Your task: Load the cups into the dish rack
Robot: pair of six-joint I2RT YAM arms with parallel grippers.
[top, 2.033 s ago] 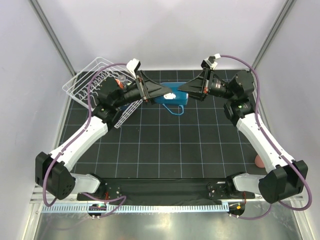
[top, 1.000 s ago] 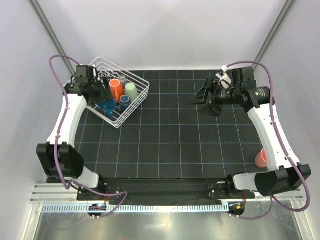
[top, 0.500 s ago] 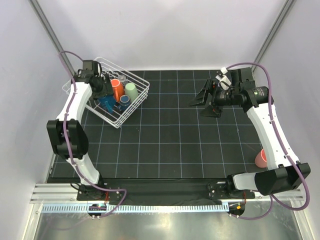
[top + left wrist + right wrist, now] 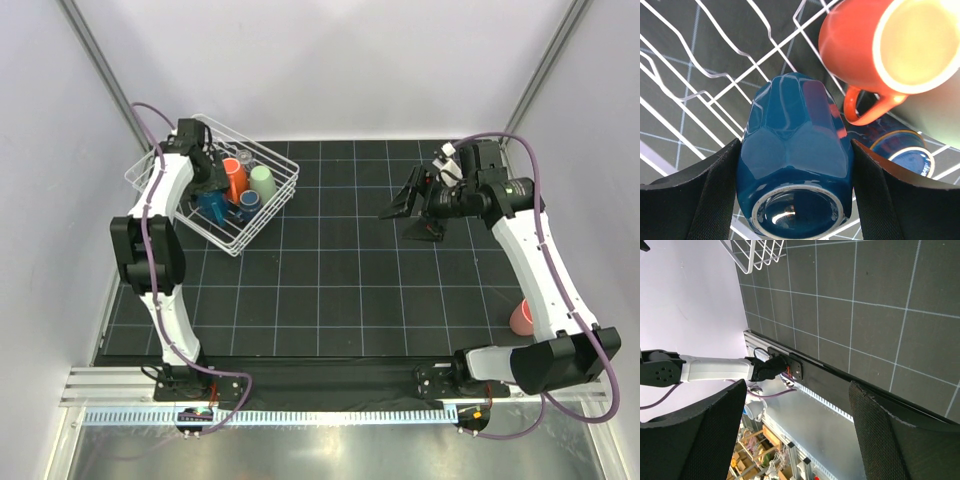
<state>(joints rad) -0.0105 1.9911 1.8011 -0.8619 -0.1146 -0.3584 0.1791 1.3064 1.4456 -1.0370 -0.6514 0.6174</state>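
The white wire dish rack stands at the far left of the mat. It holds an orange cup, a pale green cup and a dark blue mug. My left gripper reaches down into the rack and is shut on a blue faceted cup, bottom towards the camera, with a finger against each side. Beside it lie the orange cup and the dark blue mug. A pink cup sits at the mat's right edge. My right gripper hangs open and empty above the mat.
The rack's wires run close around the blue cup. The right wrist view looks down past its open gripper to the black grid mat and the left arm's base at the near edge.
The blue cup, earlier between both grippers at mid-table, is now in the rack with the left gripper. The left arm's elbow has swung in toward the rack. The right gripper has moved lower and opened.
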